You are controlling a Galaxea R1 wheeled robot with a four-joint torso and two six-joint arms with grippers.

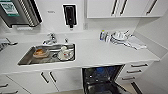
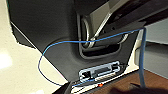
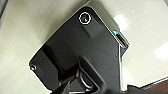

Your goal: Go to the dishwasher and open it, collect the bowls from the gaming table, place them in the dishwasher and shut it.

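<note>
Progress: the under-counter dishwasher [image 1: 102, 78] stands open at the lower middle-right of the head view, so the opening step looks done. No coloured bowls can be made out in its dark cavity, so collecting, loading and closing seem left to do; the inside is too blurred to be sure.

Dishwasher look: a dark rectangular opening under the white countertop [image 1: 100, 53], with bluish glints inside that may be rack parts. Its door [image 1: 107, 88] is dropped forward toward the bottom edge of the frame. White drawers with dark bar handles [image 1: 136, 68] sit just to its right, white cabinet doors [image 1: 47, 78] to its left.

Surroundings: a stainless-steel sink [image 1: 27, 58] at the left centre holds some dishes, with a chrome tap [image 1: 51, 38] behind it. A heap of white crockery and cloths [image 1: 125, 40] lies at the upper right of the counter.

Left fingers: cannot tell; the left wrist view has dark robot housing and a thin blue cable [image 2: 43, 58].

Right fingers: cannot tell; the right wrist view has a dark plate over pale floor [image 3: 150, 30].
</note>
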